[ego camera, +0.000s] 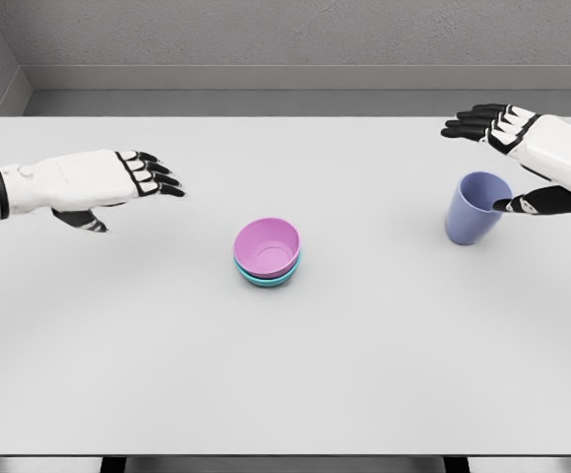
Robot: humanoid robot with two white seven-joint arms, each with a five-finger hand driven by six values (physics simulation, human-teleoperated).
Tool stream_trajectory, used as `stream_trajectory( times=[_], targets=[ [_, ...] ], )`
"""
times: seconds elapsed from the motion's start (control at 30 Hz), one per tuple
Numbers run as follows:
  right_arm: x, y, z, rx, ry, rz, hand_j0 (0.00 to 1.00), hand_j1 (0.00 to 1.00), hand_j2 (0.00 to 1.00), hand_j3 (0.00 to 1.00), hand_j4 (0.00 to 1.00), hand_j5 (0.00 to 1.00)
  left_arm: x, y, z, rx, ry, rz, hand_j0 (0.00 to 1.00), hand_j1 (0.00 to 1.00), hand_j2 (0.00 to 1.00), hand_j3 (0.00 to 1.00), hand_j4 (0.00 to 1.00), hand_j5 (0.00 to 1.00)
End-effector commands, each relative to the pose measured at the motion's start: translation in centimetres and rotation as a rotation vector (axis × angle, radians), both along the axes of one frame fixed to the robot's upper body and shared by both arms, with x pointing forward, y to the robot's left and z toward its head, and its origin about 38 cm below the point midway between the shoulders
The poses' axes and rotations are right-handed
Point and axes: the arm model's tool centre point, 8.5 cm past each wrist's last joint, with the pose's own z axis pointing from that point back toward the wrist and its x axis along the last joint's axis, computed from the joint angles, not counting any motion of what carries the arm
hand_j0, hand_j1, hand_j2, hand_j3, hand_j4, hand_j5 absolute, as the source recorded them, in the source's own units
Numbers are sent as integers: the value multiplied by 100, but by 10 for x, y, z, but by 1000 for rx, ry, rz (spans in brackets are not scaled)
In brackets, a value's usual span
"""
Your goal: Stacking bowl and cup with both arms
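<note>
Now, head view only.
Tabletop (285, 394): white, broad, filling most of the frame; grey wall along the far side.
Pink bowl (266, 246): near the middle of the tabletop, tilted slightly, nested inside a teal bowl (265, 280) of which only the lower rim shows beneath it.
Cup (473, 209): lavender-blue, at the right, leaning with its mouth toward the right; whether the base rests on the tabletop, cannot tell.
Left robot hand (117, 187): at the left, hovering above the tabletop, well apart from the bowls; fingers (155, 175) stretched out and pointing right, thumb hanging below, holding nothing.
Right robot hand (536, 158): at the far right, just beside the cup; dark thumb laid across the cup's rim, the other fingers (477, 123) extended leftward above and beyond the cup, not wrapped around it; spread wide, no closed grasp visible.
Bowls and cup: well apart, bowls centre, cup right.
</note>
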Motion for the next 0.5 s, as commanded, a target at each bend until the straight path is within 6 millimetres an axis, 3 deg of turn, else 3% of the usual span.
stream_trajectory(
  times=[0.0, 0.07, 0.2, 0.37, 0.47],
  targets=[
    [0, -1, 2, 8, -2, -3, 100, 100, 100, 100, 100, 100, 4, 26, 19, -25, -34, 68, 100, 100, 100, 100, 100, 100],
    [1, -3, -1, -27, 23, -2, 100, 100, 100, 100, 100, 100, 1, 33, 17, -32, -16, 82, 100, 100, 100, 100, 100, 100],
    [4, -5, -15, -276, 201, 37, 100, 100, 100, 100, 100, 100, 4, 48, 14, -32, -1, 126, 100, 100, 100, 100, 100, 100],
    [26, 7, 17, -224, 139, -18, 100, 100, 100, 100, 100, 100, 4, 47, 11, -34, 5, 126, 100, 100, 100, 100, 100, 100],
    [37, 6, 23, -194, 147, -70, 100, 100, 100, 100, 100, 100, 4, 48, 12, -33, 5, 127, 100, 100, 100, 100, 100, 100]
  ],
)
